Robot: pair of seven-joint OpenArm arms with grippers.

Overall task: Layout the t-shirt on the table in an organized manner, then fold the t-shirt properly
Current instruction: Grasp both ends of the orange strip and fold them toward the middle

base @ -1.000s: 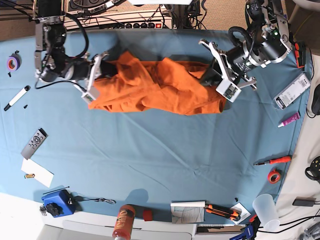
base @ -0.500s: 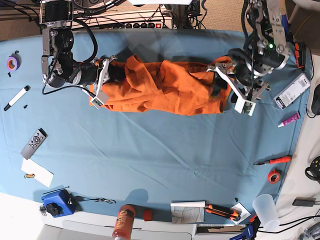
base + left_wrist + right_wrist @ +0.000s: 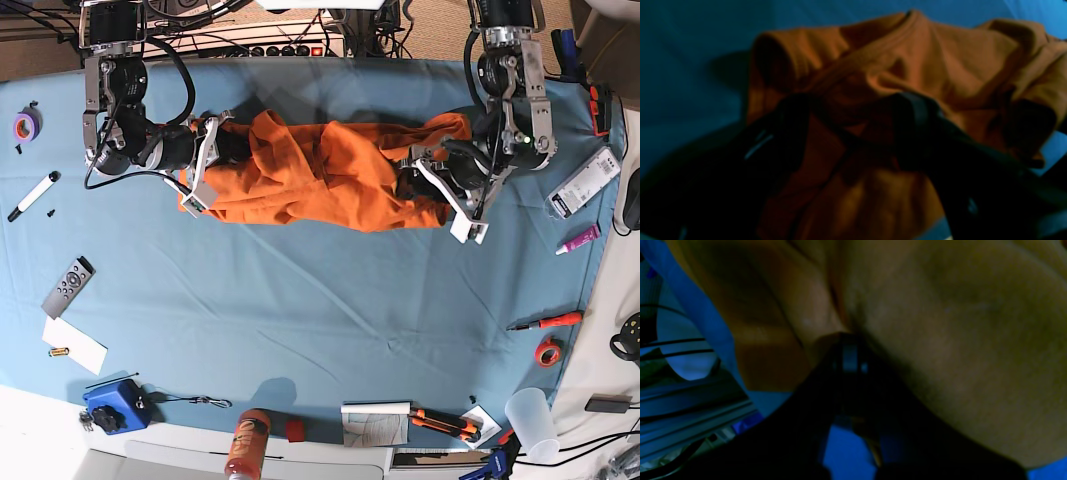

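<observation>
The orange t-shirt (image 3: 320, 175) lies bunched in a long crumpled strip on the far middle of the teal table (image 3: 300, 320). My right gripper (image 3: 232, 150), on the left of the base view, is at the shirt's left end. In the right wrist view its jaws meet (image 3: 846, 351) and pinch a fold of the t-shirt (image 3: 957, 340). My left gripper (image 3: 408, 182) is over the shirt's right end. In the left wrist view it (image 3: 853, 116) is open, with its dark fingers (image 3: 910, 110) apart astride a fold of cloth (image 3: 940, 60) beside a ribbed hem. No neck label shows.
On the left lie purple tape (image 3: 26, 125), a marker (image 3: 33, 195), a remote (image 3: 68, 286) and paper (image 3: 75, 345). On the right are a white box (image 3: 585, 182), a pink tube (image 3: 578, 240), a screwdriver (image 3: 545, 322) and red tape (image 3: 547, 352). A blue box (image 3: 118, 405), bottle (image 3: 248, 440) and cup (image 3: 530, 420) line the front edge.
My left gripper has swung from off the shirt's right end down and left onto it. My right gripper earlier shifted right with the shirt's left end, then held still.
</observation>
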